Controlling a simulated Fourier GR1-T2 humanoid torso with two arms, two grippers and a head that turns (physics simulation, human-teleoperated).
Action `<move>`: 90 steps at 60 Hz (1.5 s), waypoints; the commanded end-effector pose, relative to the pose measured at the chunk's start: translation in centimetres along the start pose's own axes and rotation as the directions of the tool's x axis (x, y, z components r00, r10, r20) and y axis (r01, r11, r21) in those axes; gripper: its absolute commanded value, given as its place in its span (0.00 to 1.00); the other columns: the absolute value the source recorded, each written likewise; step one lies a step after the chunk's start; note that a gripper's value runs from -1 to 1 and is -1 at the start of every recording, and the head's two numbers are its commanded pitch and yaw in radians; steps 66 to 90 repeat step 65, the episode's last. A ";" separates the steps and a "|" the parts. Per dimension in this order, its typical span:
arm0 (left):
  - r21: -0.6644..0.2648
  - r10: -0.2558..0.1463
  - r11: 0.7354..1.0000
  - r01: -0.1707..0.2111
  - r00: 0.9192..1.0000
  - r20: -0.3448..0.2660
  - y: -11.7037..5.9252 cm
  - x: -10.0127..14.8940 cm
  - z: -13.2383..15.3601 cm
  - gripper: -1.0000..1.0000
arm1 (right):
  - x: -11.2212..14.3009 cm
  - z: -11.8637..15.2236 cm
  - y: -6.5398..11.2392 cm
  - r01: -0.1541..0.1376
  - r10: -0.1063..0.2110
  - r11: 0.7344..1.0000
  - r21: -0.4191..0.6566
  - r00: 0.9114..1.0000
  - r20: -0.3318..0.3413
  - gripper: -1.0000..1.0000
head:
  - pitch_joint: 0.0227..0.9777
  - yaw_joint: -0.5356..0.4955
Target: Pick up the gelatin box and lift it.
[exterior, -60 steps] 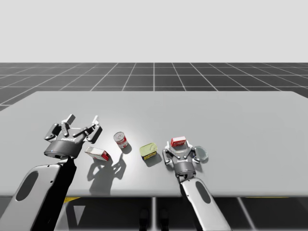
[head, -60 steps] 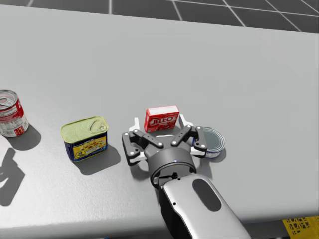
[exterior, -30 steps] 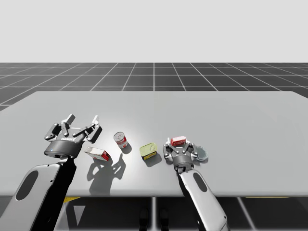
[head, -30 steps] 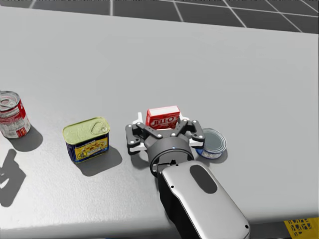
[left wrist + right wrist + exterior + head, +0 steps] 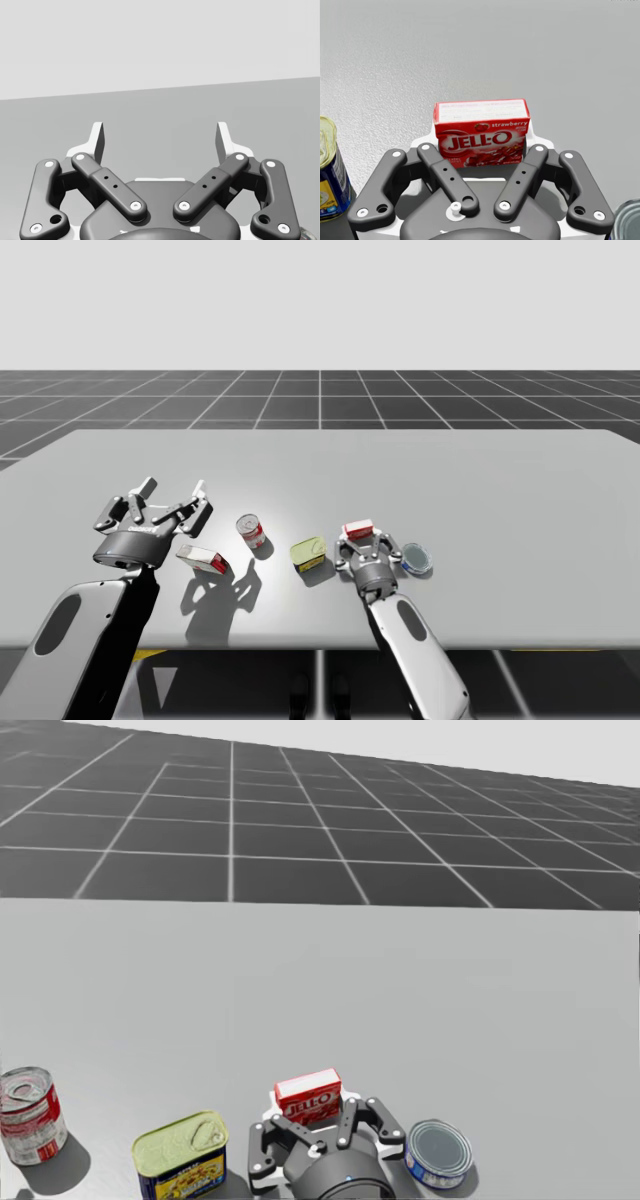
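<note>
Right gripper [image 5: 482, 144]: clamped on the red box [image 5: 481, 131] from both sides, with the contact largely hidden behind the box.
Red box: upright between the fingers, its broad face toward the wrist. It carries white lettering on red and a pale printed panel on top. Whether it clears the table [image 5: 500, 500] cannot be told.
Neighbours: a yellow-lidded tin [image 5: 182, 1155] on one side and a flat blue can [image 5: 438, 1153] on the other, both cut off in the right wrist view.
Left gripper [image 5: 160, 142]: spread wide above the table.

Grey table [image 5: 500, 490]: white-red box [image 5: 203, 559], red can [image 5: 251, 531], yellow-lidded tin [image 5: 309, 554], flat blue can [image 5: 416, 559].
</note>
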 end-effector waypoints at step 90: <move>-0.007 -0.018 1.000 0.018 1.000 -0.020 -0.3 -0.4 -0.1 0.00 | 16.7 3.9 -2.9 -0.072 0.122 0.990 -0.122 0.873 0.472 1.00 | 0.44 0.33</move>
